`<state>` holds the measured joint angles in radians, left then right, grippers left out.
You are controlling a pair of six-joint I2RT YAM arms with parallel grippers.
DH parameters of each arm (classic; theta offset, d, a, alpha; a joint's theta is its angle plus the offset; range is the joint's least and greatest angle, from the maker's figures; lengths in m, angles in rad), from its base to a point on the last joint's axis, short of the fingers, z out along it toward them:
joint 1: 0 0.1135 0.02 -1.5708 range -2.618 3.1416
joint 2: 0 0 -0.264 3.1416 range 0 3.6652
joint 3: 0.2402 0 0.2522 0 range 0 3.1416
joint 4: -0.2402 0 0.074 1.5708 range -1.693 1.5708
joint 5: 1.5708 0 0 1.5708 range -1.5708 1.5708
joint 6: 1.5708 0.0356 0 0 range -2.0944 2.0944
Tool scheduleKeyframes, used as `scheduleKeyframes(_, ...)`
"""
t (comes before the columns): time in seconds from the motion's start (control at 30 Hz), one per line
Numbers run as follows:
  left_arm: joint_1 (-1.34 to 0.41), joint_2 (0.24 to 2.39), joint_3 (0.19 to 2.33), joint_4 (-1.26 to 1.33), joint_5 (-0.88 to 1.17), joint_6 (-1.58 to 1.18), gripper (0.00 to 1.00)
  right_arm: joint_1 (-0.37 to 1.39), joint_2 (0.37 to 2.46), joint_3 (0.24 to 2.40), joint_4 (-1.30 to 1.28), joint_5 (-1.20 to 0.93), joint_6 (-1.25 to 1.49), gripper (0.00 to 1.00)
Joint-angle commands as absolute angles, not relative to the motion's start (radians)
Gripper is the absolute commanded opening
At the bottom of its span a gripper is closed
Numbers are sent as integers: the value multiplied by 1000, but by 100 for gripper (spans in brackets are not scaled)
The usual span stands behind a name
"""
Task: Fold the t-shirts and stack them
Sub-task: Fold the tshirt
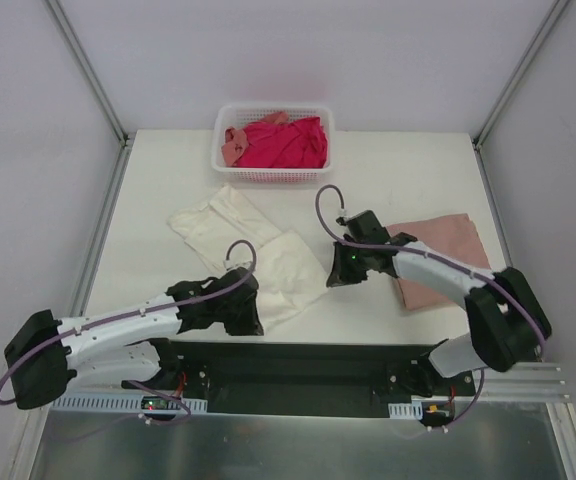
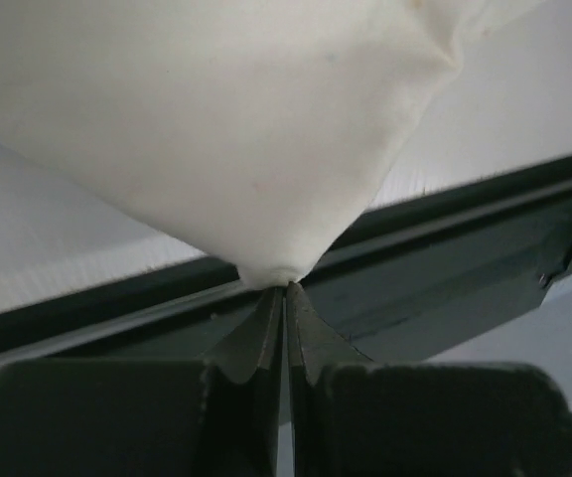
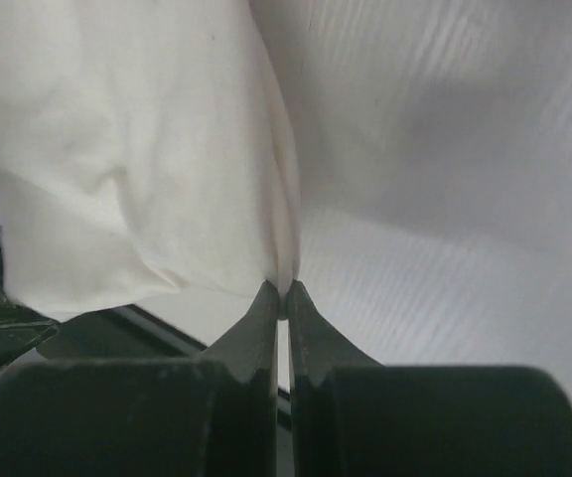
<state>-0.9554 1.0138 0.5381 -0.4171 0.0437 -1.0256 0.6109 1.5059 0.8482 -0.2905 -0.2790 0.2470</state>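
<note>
Left fingers (image 2: 259, 343) and right fingers (image 3: 256, 338) pinch one cream t-shirt (image 1: 230, 225); one pink t-shirt (image 1: 440, 255) lies folded, two shirts (image 1: 290, 145) in one basket (image 1: 273, 108).

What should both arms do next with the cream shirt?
Probably lift both pinched corners together and carry them toward the basket, folding the cream shirt in half. The left gripper and right gripper are shut on its near edge; the rest lies spread out.

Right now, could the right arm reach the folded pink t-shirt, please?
Probably not yet: the right arm has its jaws shut on the cream t-shirt. The pink t-shirt lies uncovered beneath that arm, so releasing should suffice.
</note>
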Motion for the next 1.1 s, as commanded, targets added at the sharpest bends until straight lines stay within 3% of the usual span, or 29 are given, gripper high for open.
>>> scheduleKeyframes(0.0, -1171, 1089, 690, -453, 20, -1088, 0, 611, 1211, 787, -435, -204, 246, 1)
scheduleKeyframes(0.3, -1391, 1218, 940, -451, -6, -1013, 0, 606, 763, 779, -946, 38, 204, 1)
scheduleKeyframes(0.5, -1428, 1215, 1012, -449, -24, -969, 0, 601, 609, 870, -1043, 167, 201, 0)
scheduleKeyframes(0.83, -1407, 1052, 965, -449, -202, -956, 0, 601, 794, 1060, -931, 117, 135, 1)
scheduleKeyframes(1.07, -1223, 927, 858, -451, -144, -966, 0, 600, 1015, 1204, -827, 45, 91, 1)
